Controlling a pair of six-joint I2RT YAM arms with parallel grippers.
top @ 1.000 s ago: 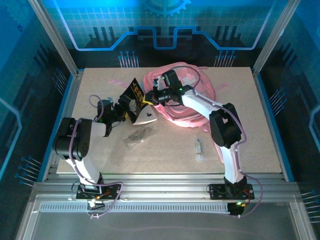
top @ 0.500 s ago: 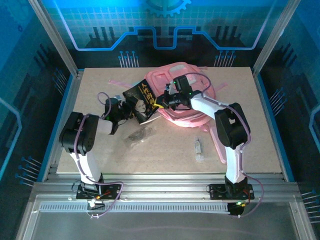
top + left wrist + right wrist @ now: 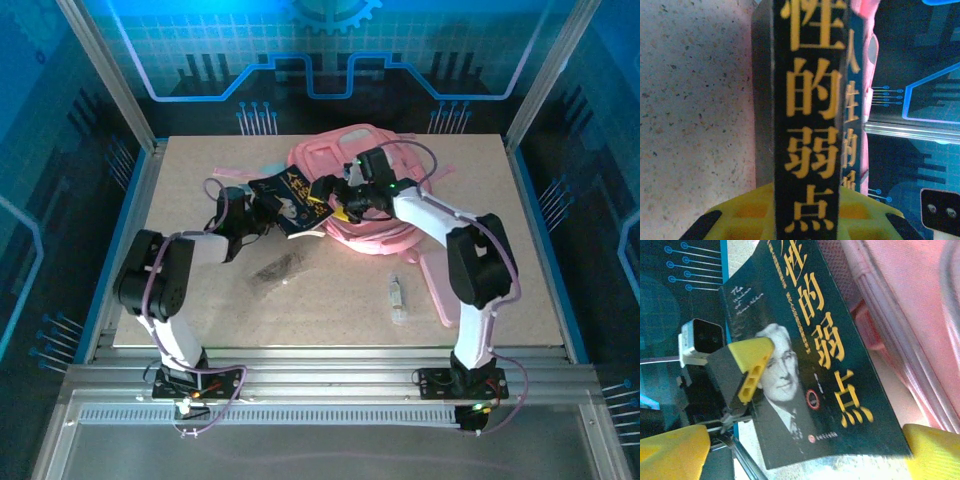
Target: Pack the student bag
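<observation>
The student bag (image 3: 385, 215), a large soft pink backpack, lies at the back middle of the table. A black book (image 3: 297, 197) with yellow Chinese characters and a man's portrait is held tilted just left of the bag. My left gripper (image 3: 264, 210) is shut on the book; its spine (image 3: 807, 125) stands between the yellow fingers (image 3: 740, 215). In the right wrist view one left finger (image 3: 747, 365) presses the book's cover (image 3: 810, 370). My right gripper (image 3: 336, 200) stands open by the book's right edge, its fingertips (image 3: 675, 450) wide apart, with the bag (image 3: 910, 310) beyond.
A small crumpled clear packet (image 3: 280, 270) lies on the table in front of the book. A little clear item (image 3: 398, 298) rests near the right arm, beside a flat pink case (image 3: 438, 290). A pink strap (image 3: 235, 165) trails at the back left.
My right gripper has opened and let go of the book. My left gripper has closed on it. The book has shifted right, toward the bag, and tipped flatter.
</observation>
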